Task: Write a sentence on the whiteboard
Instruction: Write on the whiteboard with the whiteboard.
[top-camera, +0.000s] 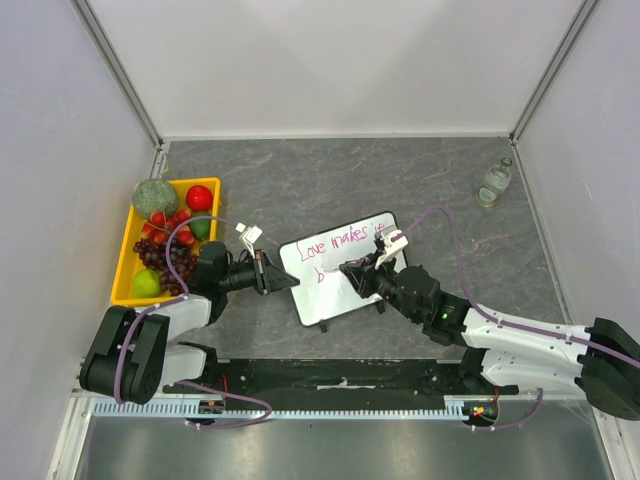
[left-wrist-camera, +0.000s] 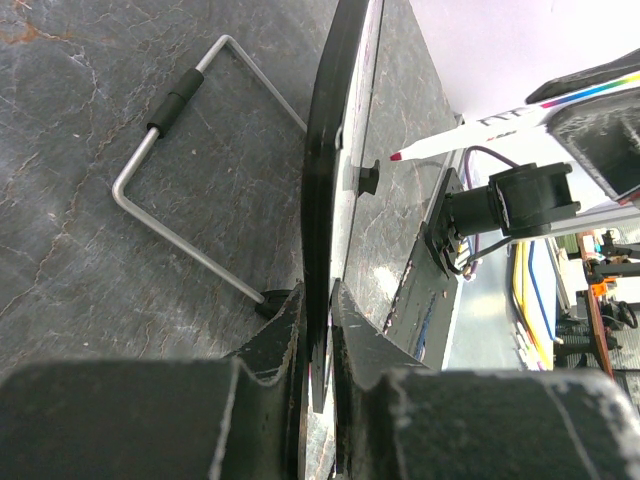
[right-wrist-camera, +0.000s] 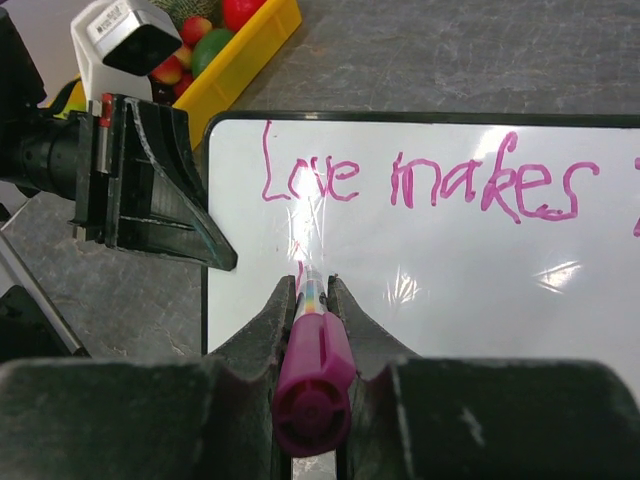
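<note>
Whiteboard (top-camera: 352, 290) handling is my concern: I judge it light, stiff and glossy-slick, likely to skate or tip under pen pressure, so its thin black frame is the place to take hold.

From the top view, it sits mid-surface between my two arms. The sentence (top-camera: 340, 244) runs along its far edge, with a short stroke started beneath. The left gripper (top-camera: 285, 278) is at the whiteboard's edge where the writing begins, and the right gripper (top-camera: 347, 270) is over its face. A yellow tray (top-camera: 124, 262) of fruit lies beyond the left gripper, away from the whiteboard.

On the left wrist view, the fingers (left-wrist-camera: 275, 335) are nearly closed, pinching the frame edge-on. A wire stand (left-wrist-camera: 185, 150) shows behind the whiteboard, so I take it as propped at a tilt.

On the right wrist view, the fingers (right-wrist-camera: 265, 320) are clamped narrow on a pink marker (right-wrist-camera: 312, 372). Its tip points at the stroke under "Love"; I cannot tell if it touches. The barrel looks smooth, so I'd grip it firmly but press lightly.
</note>
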